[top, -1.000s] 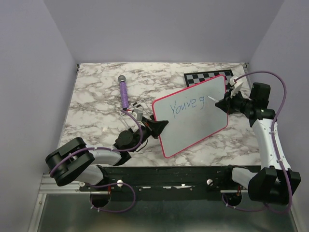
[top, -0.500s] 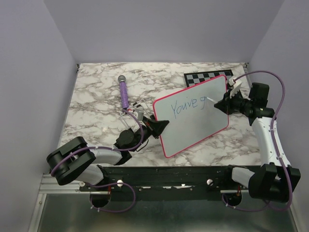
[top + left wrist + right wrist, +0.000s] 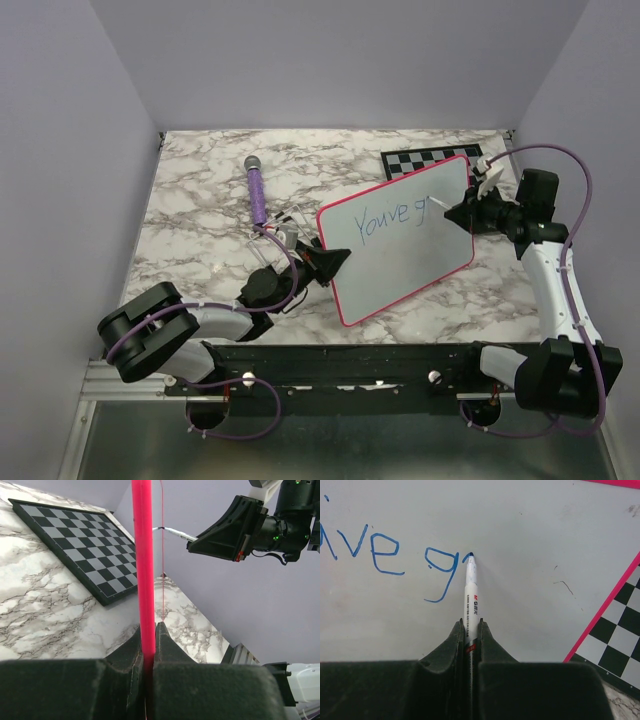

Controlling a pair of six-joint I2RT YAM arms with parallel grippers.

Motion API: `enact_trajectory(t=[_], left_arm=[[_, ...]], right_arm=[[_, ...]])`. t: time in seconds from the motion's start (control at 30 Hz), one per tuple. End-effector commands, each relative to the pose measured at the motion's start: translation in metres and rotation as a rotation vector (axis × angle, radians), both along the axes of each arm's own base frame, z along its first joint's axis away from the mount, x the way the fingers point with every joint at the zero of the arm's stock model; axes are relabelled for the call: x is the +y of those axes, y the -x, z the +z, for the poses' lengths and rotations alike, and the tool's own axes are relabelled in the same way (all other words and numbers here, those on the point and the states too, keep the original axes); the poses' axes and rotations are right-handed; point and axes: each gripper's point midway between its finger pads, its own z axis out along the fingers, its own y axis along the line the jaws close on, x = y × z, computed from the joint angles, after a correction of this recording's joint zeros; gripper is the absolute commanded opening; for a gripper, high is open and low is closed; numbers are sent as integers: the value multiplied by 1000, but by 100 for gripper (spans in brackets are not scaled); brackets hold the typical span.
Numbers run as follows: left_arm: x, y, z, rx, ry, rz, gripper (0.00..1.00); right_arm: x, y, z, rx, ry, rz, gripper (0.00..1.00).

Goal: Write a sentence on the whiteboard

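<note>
Marble table (image 3: 200, 200) under everything. Whiteboard (image 3: 400, 265) is held up at a tilt above it and is the reference for all positions. Chessboard (image 3: 415, 160) is just behind the whiteboard's far edge, partly covered by it. Purple wand (image 3: 258, 195) is off the whiteboard's left side, apart from it and not touching.

My left gripper (image 3: 325, 262) is at the whiteboard's left edge, fingers (image 3: 165, 645) pinching the pink rim. In the left wrist view the rim runs edge-on straight up between them.

My right gripper (image 3: 462, 213) is over the whiteboard's far right part, fingers (image 3: 455, 640) clamped on a white marker (image 3: 470, 595) that points to my left. Its blue tip touches the whiteboard.

The sentence (image 3: 385, 218) so far reads "You've g" in blue across the whiteboard's upper half. A short fresh stroke sits at the marker tip, just right of the "g".
</note>
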Motion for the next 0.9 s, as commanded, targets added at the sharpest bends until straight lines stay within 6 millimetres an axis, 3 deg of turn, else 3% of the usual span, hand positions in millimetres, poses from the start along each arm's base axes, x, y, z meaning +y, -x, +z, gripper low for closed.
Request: enact_trajectory(t=[0.0, 0.33, 0.87], left_arm=[[-10, 12, -19, -19, -95, -75, 0], [-7, 10, -20, -17, -100, -58, 0], [-8, 10, -20, -17, -98, -63, 0]], right_arm=[[-11, -10, 7, -33, 25, -66, 1], [-18, -7, -5, 3, 64, -95, 1], [-10, 12, -18, 61, 69, -19, 1]])
